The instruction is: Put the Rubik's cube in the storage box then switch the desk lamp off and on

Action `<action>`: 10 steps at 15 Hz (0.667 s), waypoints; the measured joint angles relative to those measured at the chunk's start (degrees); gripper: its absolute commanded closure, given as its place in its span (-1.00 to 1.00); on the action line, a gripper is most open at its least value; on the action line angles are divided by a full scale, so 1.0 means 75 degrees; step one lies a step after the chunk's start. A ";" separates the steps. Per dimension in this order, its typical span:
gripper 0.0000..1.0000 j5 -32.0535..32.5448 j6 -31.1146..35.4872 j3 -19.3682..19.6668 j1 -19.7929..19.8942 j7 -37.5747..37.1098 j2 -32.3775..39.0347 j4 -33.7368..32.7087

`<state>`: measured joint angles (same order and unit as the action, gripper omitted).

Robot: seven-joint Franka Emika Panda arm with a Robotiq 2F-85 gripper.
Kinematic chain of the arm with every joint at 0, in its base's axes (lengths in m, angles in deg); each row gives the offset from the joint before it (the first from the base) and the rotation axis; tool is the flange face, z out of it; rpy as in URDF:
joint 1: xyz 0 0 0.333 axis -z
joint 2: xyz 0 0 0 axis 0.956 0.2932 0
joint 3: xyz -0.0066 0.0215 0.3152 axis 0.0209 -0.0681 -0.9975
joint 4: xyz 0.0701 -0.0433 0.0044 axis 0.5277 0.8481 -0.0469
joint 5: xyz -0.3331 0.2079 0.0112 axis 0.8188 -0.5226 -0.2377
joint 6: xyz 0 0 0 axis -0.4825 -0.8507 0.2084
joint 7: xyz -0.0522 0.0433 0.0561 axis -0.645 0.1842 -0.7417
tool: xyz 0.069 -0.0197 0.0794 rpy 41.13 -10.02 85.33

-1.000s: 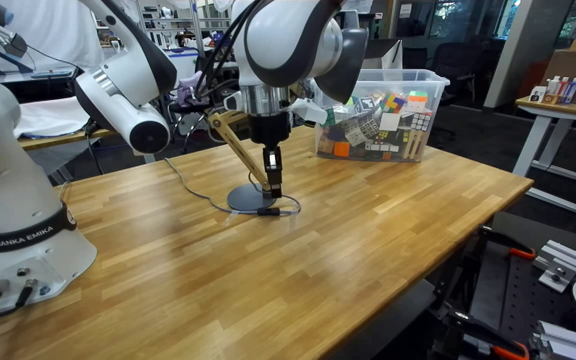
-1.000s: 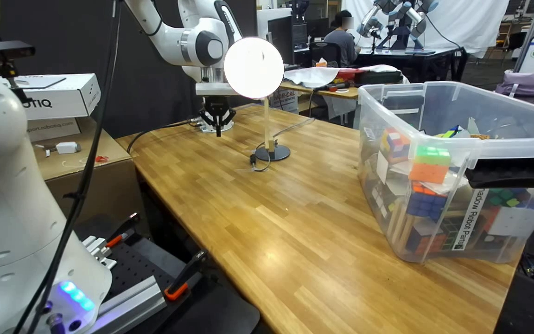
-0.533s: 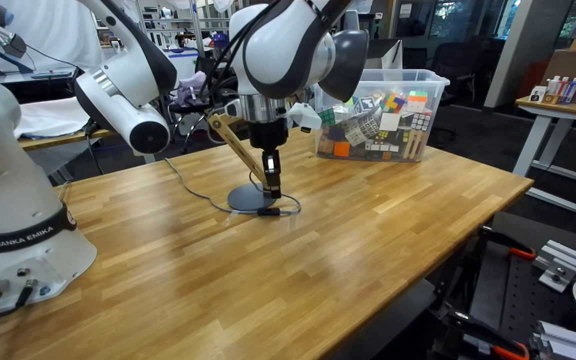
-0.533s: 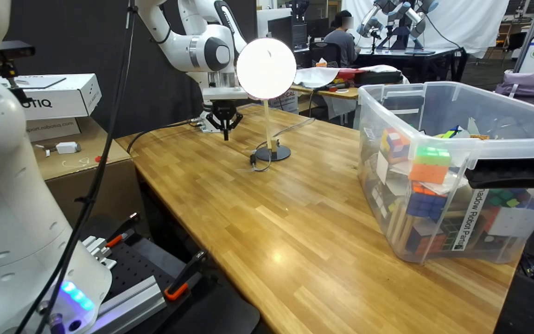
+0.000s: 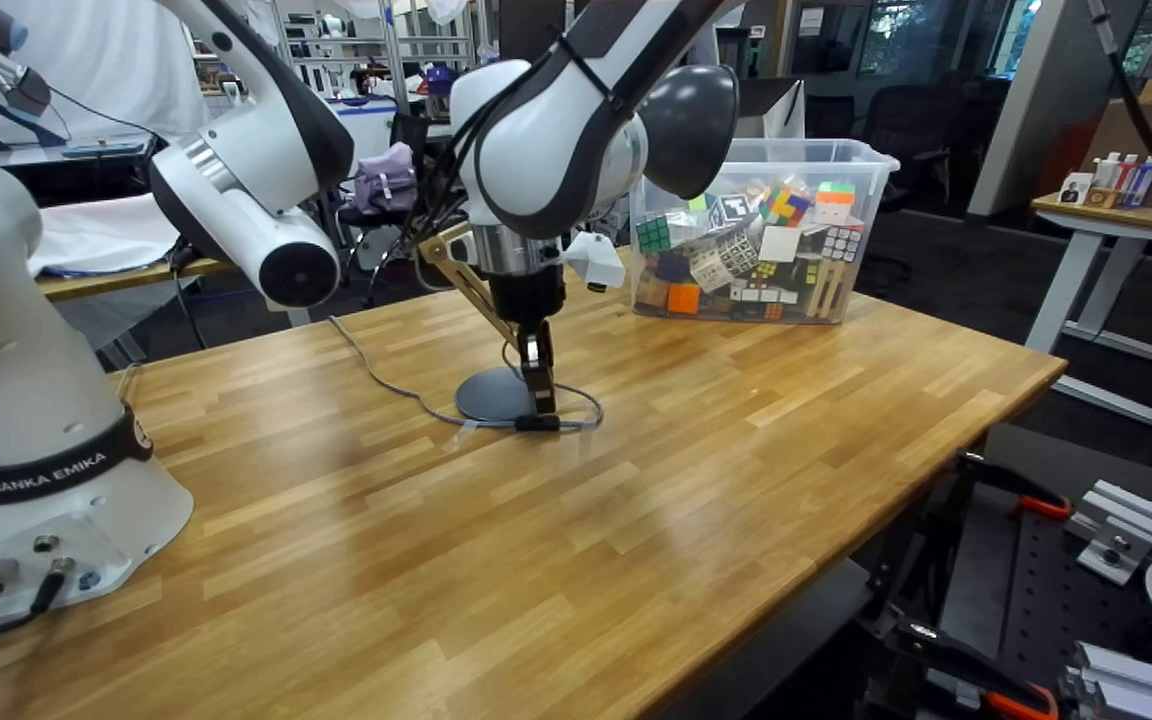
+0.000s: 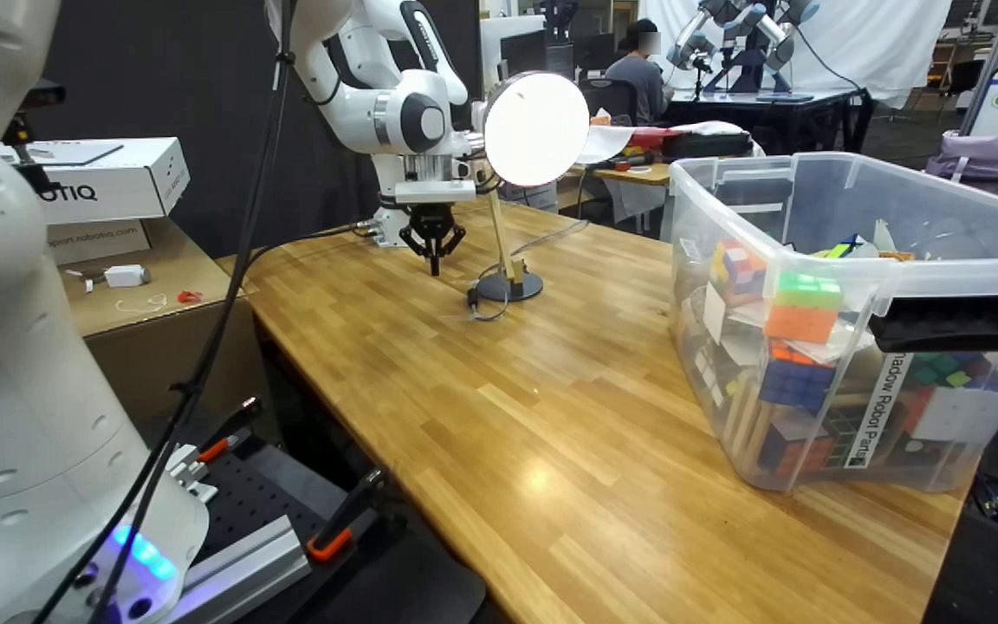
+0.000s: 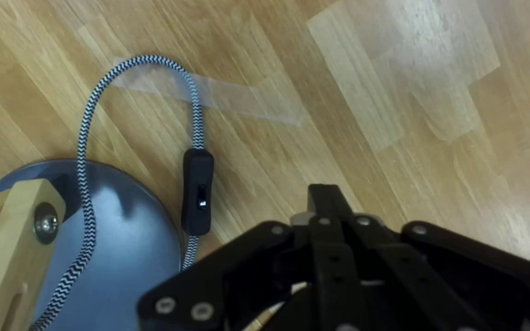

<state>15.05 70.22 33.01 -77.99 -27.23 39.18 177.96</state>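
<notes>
I am hovering my empty end effector [image 7: 327, 191], jaws together, right of the cord switch [image 7: 198, 193] in the wrist view, the lit desk lamp [image 6: 536, 139] standing on the switch's left.

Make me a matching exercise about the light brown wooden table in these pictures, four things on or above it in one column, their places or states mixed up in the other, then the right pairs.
Things:
1. Clear rectangular plastic storage box
2. Desk lamp with a flat round dark grey base
3. Small black oblong switch
4. Black two-fingered gripper

Places or states:
A. Beside the lamp's base, in line with a black-and-white woven cord
B. Shut, holding nothing
C. Contains colourful cubes
D. Lit, glowing white

Pairs: 1-C, 2-D, 3-A, 4-B
</notes>
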 measured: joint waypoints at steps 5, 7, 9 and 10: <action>0.99 0.0000 0.0000 -0.0073 -0.0001 0.0000 0.0297 -0.0197; 0.99 0.0000 0.0000 -0.0075 -0.0001 0.0000 0.0335 -0.0229; 0.99 0.0000 0.0000 -0.0075 0.0004 0.0000 0.0388 -0.0274; 0.99 0.0000 0.0000 -0.0075 0.0011 0.0000 0.0403 -0.0282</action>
<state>15.05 70.22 32.45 -77.91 -27.23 42.21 175.85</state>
